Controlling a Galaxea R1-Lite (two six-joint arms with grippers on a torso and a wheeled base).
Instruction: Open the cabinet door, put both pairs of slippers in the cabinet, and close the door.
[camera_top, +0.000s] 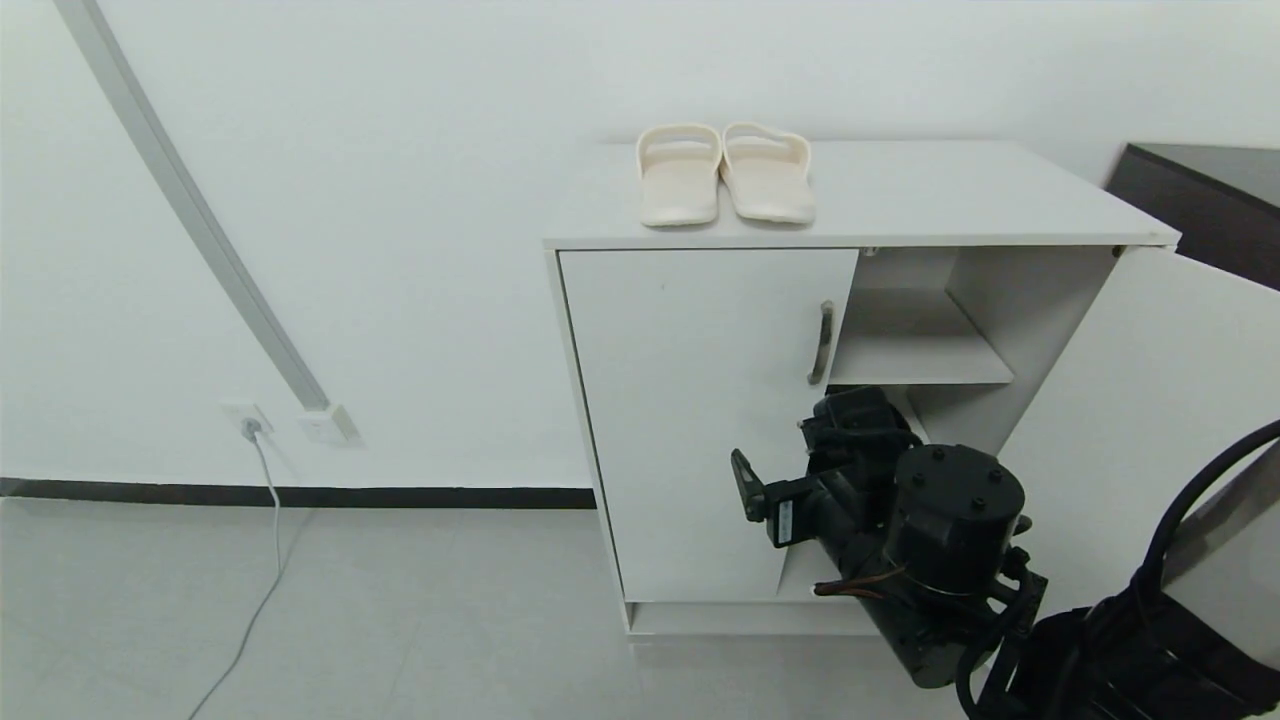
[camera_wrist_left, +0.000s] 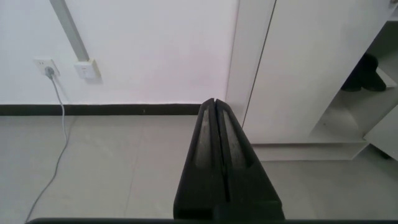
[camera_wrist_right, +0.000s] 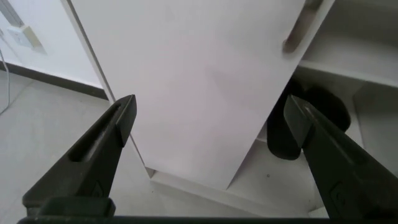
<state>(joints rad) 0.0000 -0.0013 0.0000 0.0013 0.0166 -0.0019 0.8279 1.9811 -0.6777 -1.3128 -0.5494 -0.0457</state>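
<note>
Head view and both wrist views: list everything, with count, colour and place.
cabinet: one, white, on the floor
left door: one, white, shut
right door: one, white, open
cream slippers: one pair, on the cabinet top
dark slippers: apparently one pair, black, in the bottom compartment
wall sockets: two, white, left of the cabinet
cable: one, grey, plugged into one of them
right gripper: black, fingers open, facing the left door
left gripper: black, fingers shut
</note>
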